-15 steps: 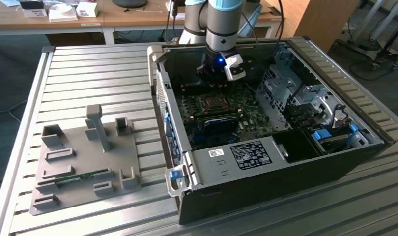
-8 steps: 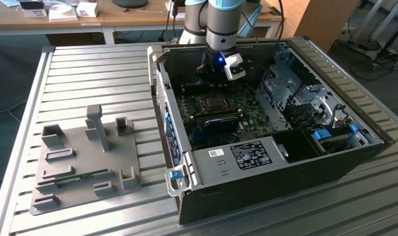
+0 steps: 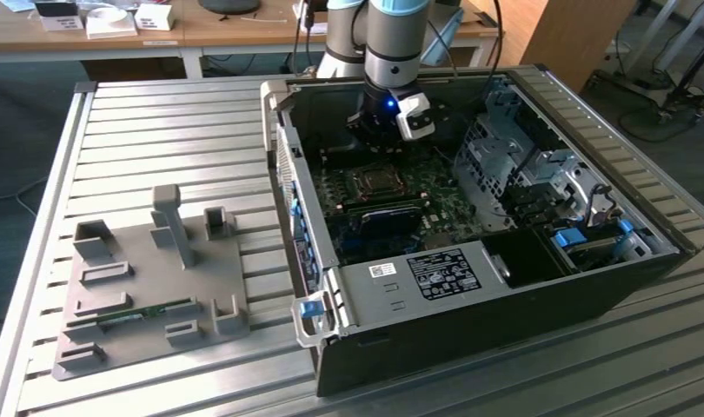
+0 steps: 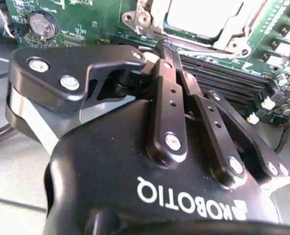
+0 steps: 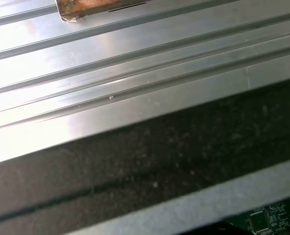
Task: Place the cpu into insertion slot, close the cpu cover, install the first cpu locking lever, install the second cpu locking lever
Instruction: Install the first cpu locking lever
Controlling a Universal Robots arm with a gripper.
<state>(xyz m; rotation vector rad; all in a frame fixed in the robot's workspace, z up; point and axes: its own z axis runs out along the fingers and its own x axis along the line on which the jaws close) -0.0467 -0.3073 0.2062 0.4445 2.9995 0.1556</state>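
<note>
Open case (image 3: pixel 468 261) lay on its side on the slatted tabletop (image 3: pixel 155 130), and the arm (image 3: pixel 393 39) reached down into it from the far side. In the exterior view the hand (image 3: pixel 373 139) hung over the board (image 3: pixel 387 213), just beyond the socket. In the second wrist view the hand (image 4: pixel 165 47) was closed, fingertips (image 4: pixel 168 46) together, with nothing seen between them. The tip sat just beside the near edge of the socket; I could not tell whether it touched. The cpu (image 4: pixel 204 14) sat in the socket, its pale metal top facing up. The cover (image 4: pixel 218 43) lay around it as a silvery frame and looked flat. I could not tell whether the levers were latched. Black memory slots (image 4: pixel 233 83) ran beside the socket, and a coin cell (image 4: pixel 41 25) sat on the green board (image 4: pixel 86 19) off to one side. The first wrist view looked along the tabletop (image 5: pixel 135 73) and the dark case wall (image 5: pixel 159 166), with a corner of the board (image 5: pixel 270 220) showing. On the exterior view's left, well apart from the case, a grey fixture plate (image 3: pixel 132 347) rested on the tabletop with a memory stick (image 3: pixel 132 314) seated in it.
</note>
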